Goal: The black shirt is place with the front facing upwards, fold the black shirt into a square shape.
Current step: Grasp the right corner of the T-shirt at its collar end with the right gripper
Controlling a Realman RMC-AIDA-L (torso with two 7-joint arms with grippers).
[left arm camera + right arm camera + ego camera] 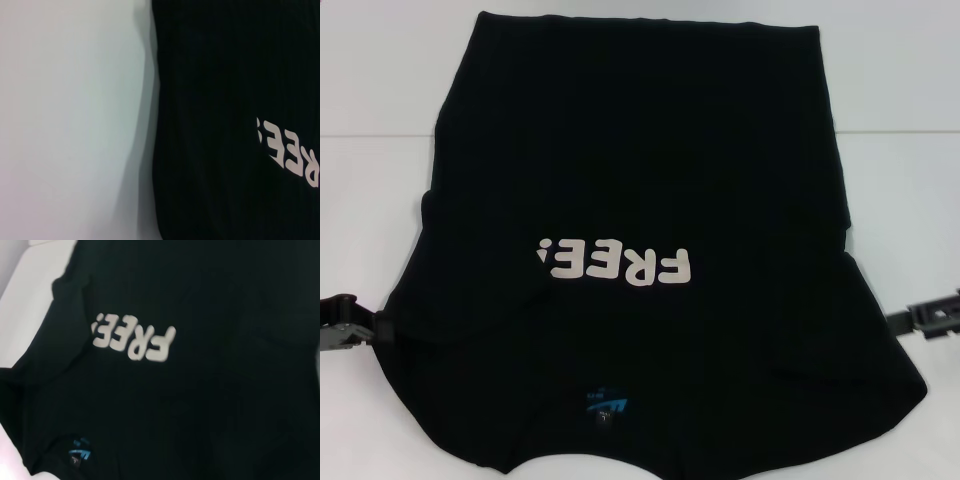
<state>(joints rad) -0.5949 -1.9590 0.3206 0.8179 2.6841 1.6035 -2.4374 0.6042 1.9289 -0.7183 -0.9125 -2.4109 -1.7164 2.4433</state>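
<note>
- black shirt (640,200) lies flat on the white table (890,60), front up, "FREE!" lettering (613,262) near centre, blue neck label (607,403) at the near edge
- left gripper (345,325) at the shirt's left edge, touching the cloth — can't tell finger state
- right gripper (930,318) just beside the right edge — same, can't tell

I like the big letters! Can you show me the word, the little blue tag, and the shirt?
"FREE!" lettering (617,265), head view, middle of the white letters.
blue neck label (607,405), head view, middle of the label.
black shirt (640,130), head view, plain cloth beyond the letters.
</note>
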